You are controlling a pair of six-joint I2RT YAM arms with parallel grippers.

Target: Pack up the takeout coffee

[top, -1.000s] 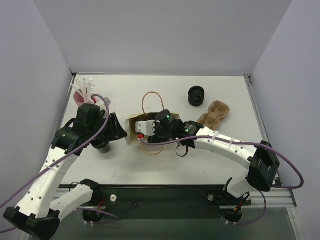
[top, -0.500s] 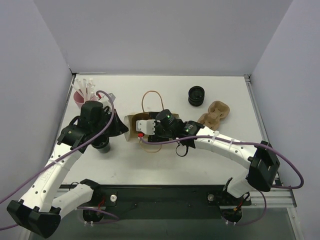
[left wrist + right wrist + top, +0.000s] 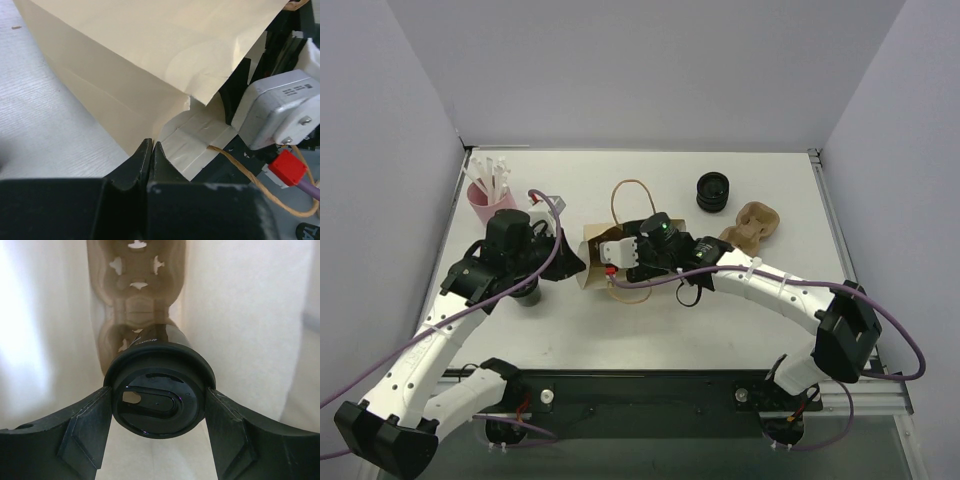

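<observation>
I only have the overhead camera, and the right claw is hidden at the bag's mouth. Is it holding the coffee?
Observer: Yes, the right wrist view shows the right claw clamped on the takeout coffee, one finger either side of its lid.
Operator: Anything inside the bag already?
Observer: A brown moulded cup tray lies deeper in the brown paper bag, beyond the cup.
Operator: And the left claw?
Observer: The left claw is shut, its tips at the bag's folded edge; whether paper is pinched, I cannot tell.
</observation>
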